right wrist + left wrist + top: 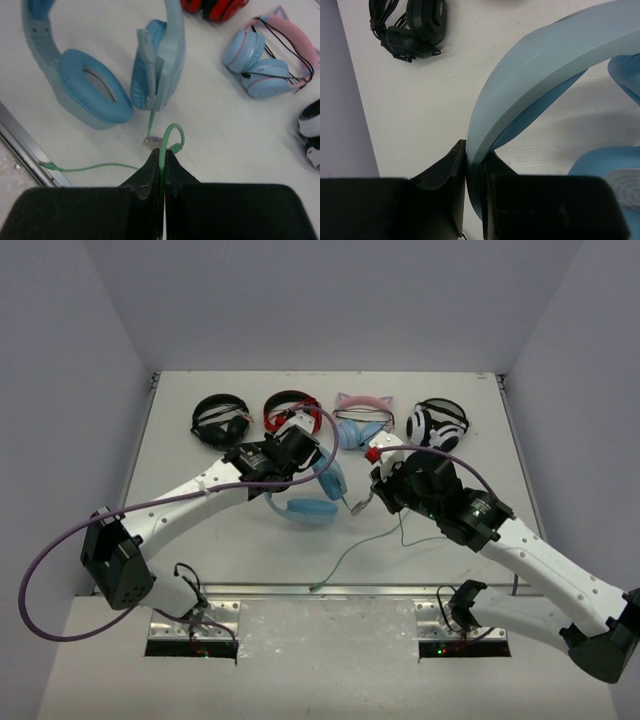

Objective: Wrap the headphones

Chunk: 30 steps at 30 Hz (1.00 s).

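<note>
The light-blue headphones (312, 498) are held up above mid-table with their padded cups (94, 91) facing the near edge. My left gripper (316, 462) is shut on the smooth blue headband (545, 65), which runs up out of the jaws (475, 152). The thin pale-green cable (362, 543) leaves the right cup (156, 70) and trails toward the front edge. My right gripper (368, 502) is shut on the cable a short way from the cup. A small green loop (173, 134) arches just past its fingertips (160, 152).
Along the back stand a black pair (220, 420), a red-and-black pair (289, 410), a pink cat-ear pair (360, 420) and a white-and-black pair (437, 422). A metal rail (20, 145) edges the table front. The cable's plug end (313, 588) lies near that rail.
</note>
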### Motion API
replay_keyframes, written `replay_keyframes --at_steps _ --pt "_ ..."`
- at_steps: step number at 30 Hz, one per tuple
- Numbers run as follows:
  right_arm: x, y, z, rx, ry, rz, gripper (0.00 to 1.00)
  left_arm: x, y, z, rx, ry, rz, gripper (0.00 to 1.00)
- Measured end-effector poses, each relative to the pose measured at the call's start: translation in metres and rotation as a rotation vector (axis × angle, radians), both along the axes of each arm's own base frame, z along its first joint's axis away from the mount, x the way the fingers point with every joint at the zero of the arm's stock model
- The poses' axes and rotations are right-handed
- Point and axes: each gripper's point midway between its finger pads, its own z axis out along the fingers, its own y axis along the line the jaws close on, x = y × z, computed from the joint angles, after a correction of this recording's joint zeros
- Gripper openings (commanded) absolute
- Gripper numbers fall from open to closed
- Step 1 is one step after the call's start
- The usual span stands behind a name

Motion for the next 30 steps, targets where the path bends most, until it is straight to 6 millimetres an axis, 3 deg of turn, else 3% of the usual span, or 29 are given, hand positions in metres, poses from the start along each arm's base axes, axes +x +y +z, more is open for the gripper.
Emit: replay_keyframes --at_steps 7,14,20,24,30 --pt "-0.024 0.045 0.027 0.162 -0.024 0.198 0.01 -0.006 -0.011 -0.024 -0.038 0.053 -0.063 0.0" --pt "-0.038 0.077 0.019 0.213 0.079 0.346 0.01 -0.012 -0.021 -0.024 -0.102 0.061 -0.126 0.0" --pt "-0.025 0.084 0.039 0.131 0.057 0.386 0.02 -0.022 -0.03 -0.02 -0.155 0.068 -0.207 0.0" --pt "-0.017 0.077 0.048 0.083 0.02 0.355 0.09 -0.029 -0.043 -0.023 -0.183 0.093 -0.264 0.0" --pt "-0.005 0.076 0.05 0.026 0.014 0.333 0.03 -0.034 -0.051 -0.026 -0.191 0.116 -0.31 0.0"
